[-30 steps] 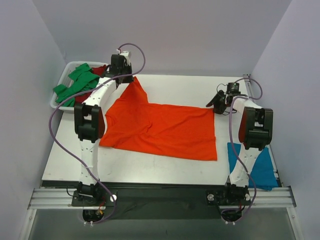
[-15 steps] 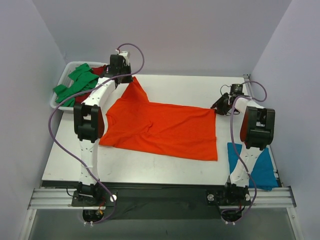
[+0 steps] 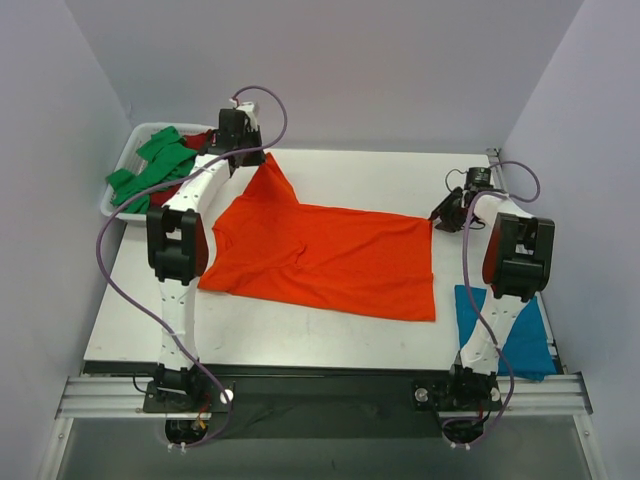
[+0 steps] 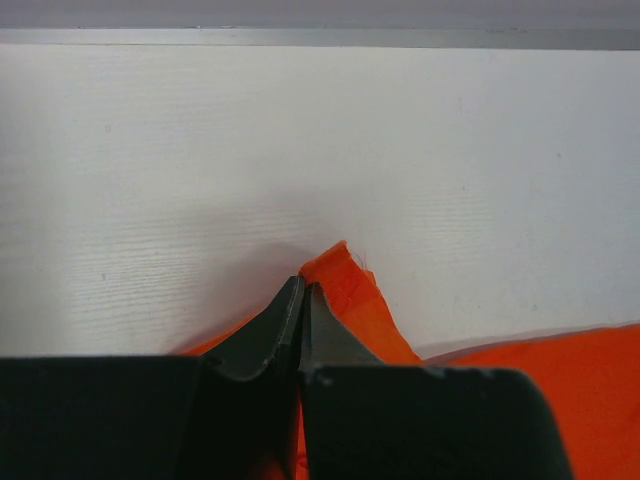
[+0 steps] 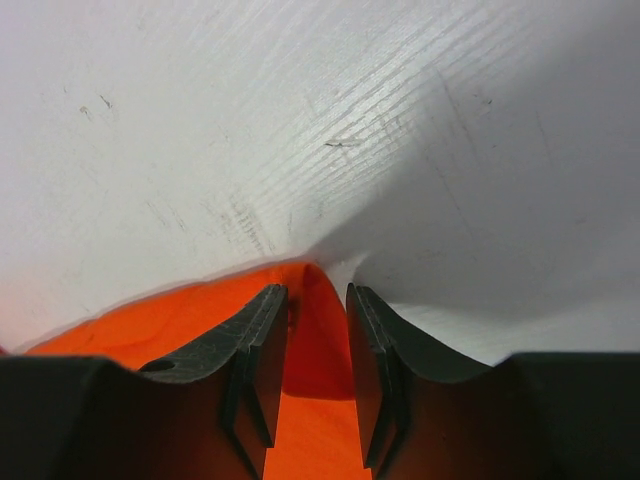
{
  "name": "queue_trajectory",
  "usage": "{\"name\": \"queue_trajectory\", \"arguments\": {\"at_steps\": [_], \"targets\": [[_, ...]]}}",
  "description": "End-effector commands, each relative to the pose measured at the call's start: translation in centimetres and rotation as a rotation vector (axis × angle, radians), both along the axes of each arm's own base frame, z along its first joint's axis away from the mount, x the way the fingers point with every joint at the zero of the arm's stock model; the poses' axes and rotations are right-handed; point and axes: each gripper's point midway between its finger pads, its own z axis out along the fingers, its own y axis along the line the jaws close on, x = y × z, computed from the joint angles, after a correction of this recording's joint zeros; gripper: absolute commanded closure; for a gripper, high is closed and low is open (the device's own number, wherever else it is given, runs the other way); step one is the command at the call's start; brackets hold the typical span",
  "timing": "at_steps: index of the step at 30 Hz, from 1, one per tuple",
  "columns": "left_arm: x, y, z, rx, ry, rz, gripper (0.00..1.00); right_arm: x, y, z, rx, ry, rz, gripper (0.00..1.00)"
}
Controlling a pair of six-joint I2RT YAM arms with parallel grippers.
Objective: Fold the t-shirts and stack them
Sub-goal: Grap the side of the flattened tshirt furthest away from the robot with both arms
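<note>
Plainly spread over the middle of the white table (image 3: 300, 335), the orange t-shirt (image 3: 330, 260) lies mostly flat with soft wrinkles, its far left corner drawn up into a peak. The left gripper (image 3: 258, 155) is at that peak. From above, the fingers cannot be made out, but the left wrist camera shows the jaws pressed together on the fabric, with a small tip of orange cloth (image 4: 342, 278) poking out past them. The right gripper (image 3: 438, 214) sits at the shirt's far right corner. Its wrist view shows the jaws slightly apart, straddling the cloth corner (image 5: 150, 325), which lies on the tabletop between them. Only the overhead view takes in the rest: the green t-shirt (image 3: 155, 165) and the dark red t-shirt (image 3: 203, 138) heaped in the tray (image 3: 140, 133) at the far left, and the teal blue t-shirt (image 3: 528, 345) lying at the near right edge, partly under the right arm.
</note>
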Motion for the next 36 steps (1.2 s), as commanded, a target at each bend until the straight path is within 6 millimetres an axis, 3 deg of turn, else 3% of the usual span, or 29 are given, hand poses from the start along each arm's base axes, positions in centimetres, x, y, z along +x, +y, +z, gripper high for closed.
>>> {"name": "queue_trajectory", "arguments": {"at_steps": [1,17,36], "targets": [[1.2,-0.2,3.2,-0.036,-0.092,-0.008,0.98,0.1,-0.6,2.1,-0.035,-0.009,0.014,0.69],[1.2,-0.3,3.1,-0.045,-0.083,-0.009,0.98,1.9,1.3,1.8,0.041,-0.020,0.049,0.78],[1.0,-0.3,2.9,-0.045,-0.079,-0.010,0.98,1.0,1.3,0.7,0.040,0.022,0.042,0.79]]}}
